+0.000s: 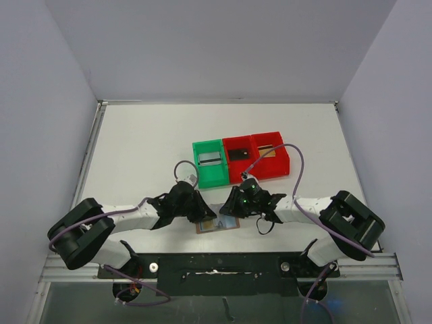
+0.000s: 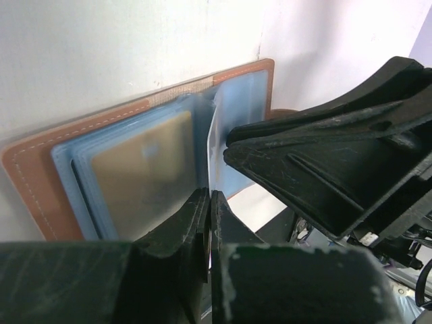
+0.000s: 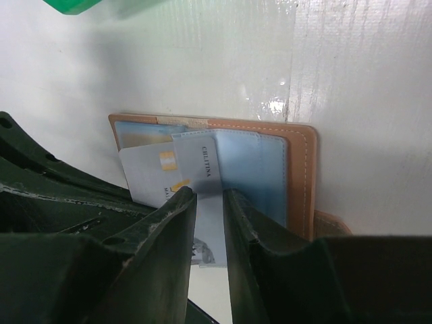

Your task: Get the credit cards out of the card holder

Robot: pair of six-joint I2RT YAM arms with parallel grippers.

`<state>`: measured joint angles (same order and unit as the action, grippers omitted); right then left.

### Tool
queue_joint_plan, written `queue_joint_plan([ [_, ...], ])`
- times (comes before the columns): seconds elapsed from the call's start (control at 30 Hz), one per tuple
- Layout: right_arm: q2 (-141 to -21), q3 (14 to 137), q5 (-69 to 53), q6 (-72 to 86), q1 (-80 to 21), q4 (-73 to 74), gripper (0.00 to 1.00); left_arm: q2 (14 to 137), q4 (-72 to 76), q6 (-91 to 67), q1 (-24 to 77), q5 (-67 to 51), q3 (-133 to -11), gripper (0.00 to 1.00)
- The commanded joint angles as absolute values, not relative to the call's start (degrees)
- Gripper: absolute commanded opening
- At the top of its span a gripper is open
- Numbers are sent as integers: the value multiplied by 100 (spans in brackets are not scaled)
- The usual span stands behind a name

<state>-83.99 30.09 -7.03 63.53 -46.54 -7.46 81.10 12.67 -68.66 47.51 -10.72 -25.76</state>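
Work surface: a white table [image 1: 142, 155], enclosed by plain grey walls [image 1: 216, 47] on three sides, with a metal rail [image 1: 74, 270] along the near edge. A green bin [image 1: 200, 177] and two red bins [image 1: 287, 162] stand in a touching row past the table's middle.

I see the card holder [image 1: 217, 226] lying open and flat on the table near the front edge, between the two arms and well apart from the bins. A tan card [image 2: 145, 172] sits in one pale blue pocket; a white card [image 3: 145, 179] protrudes from another.

Left gripper [image 2: 209, 223]: fingers pressed together, pinching the edge of the white card.

Right gripper [image 3: 209, 216]: fingers parted by a narrow gap, tips over the white card. I cannot tell whether they touch it.
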Motion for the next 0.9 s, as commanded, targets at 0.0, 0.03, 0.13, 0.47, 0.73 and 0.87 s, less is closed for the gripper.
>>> queue_joint_plan([
  [0.0,-8369,2826,-507,6284,-4591,-380,26,7770,973,-6800,4724,-743,-2641,0],
  [0.03,-8344,2818,-489,6280,-4565,-347,26,7697,881,-6776,4722,-693,-2633,0],
  [0.13,-8237,2774,-457,6251,-4491,-323,26,7493,671,-6728,4698,-606,-2584,0],
  [0.47,-7735,2733,-453,5978,-4423,-590,32,7076,540,-6508,4667,-650,-2566,0],
  [0.73,-7377,3068,-376,5513,-4447,-392,37,6493,89,-6341,4651,-225,-2770,0],
  [0.87,-7393,3158,-418,5460,-4506,-453,37,6278,-111,-6306,4606,-163,-2829,0],
])
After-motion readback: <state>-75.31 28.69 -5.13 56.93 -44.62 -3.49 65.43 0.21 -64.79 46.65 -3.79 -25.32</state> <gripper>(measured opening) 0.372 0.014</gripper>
